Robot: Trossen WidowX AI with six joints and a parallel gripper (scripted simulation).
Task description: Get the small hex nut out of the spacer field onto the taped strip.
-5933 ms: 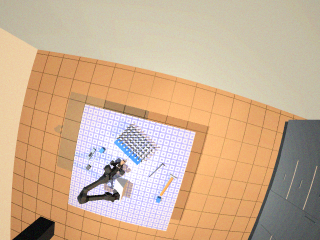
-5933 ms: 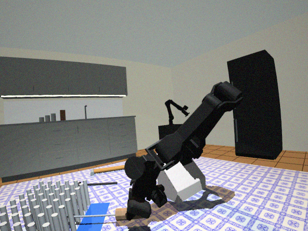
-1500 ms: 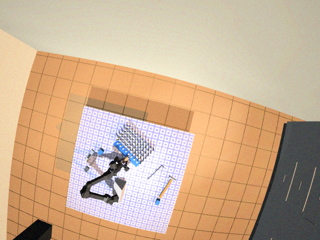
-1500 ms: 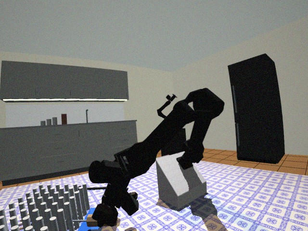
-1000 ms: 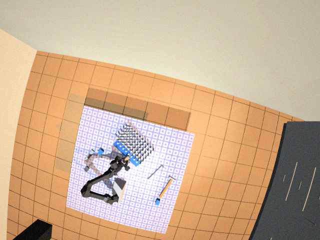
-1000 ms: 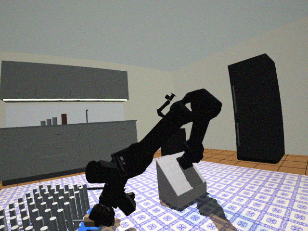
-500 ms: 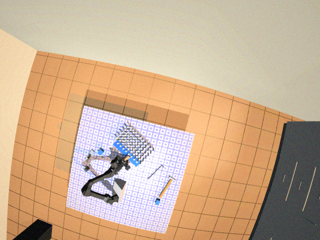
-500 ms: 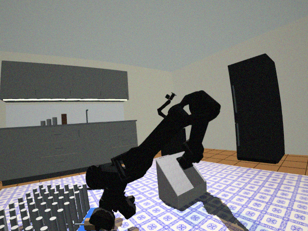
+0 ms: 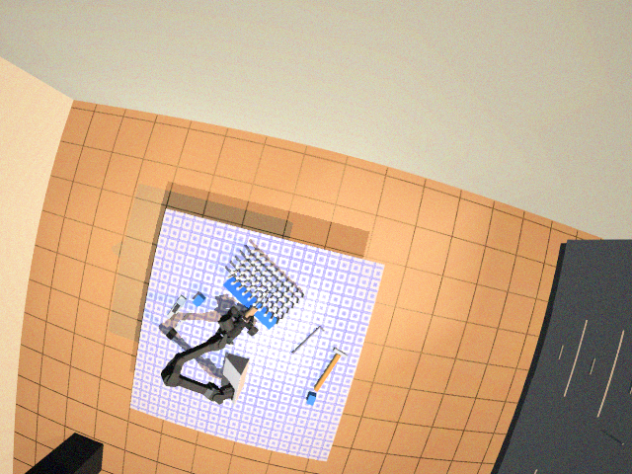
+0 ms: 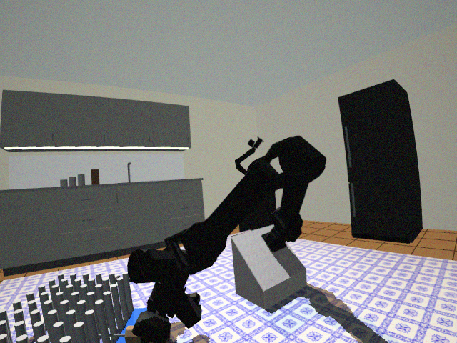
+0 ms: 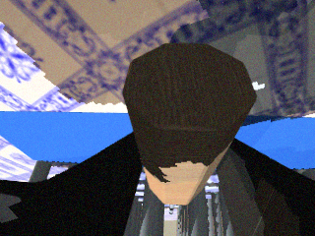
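My gripper (image 9: 249,314) (image 10: 148,327) (image 11: 179,137) is shut on the wooden handle (image 9: 251,310) (image 10: 129,334) (image 11: 188,88) of a tool, low over the blue taped strip (image 9: 232,285) (image 10: 136,316) (image 11: 59,135). The tool's thin metal rod (image 10: 106,334) runs from the handle in among the standing grey spacers (image 10: 116,310) (image 11: 143,221); its far end is hidden. The spacers stand upright in rows. I cannot make out the nut for certain in any view. A thin dark hooked tool (image 9: 306,340) and an orange-handled tool (image 9: 326,372) with a crossbar lie right of the field.
A blue block (image 9: 311,398) is at the lower end of the orange-handled tool. Another blue block (image 9: 198,298), a pale grey object (image 9: 178,304) and a small dark block (image 9: 171,333) are left of the arm. A grey wedge (image 10: 254,258) stands by the arm's base. A brown shadow lies on the floor beyond the table.
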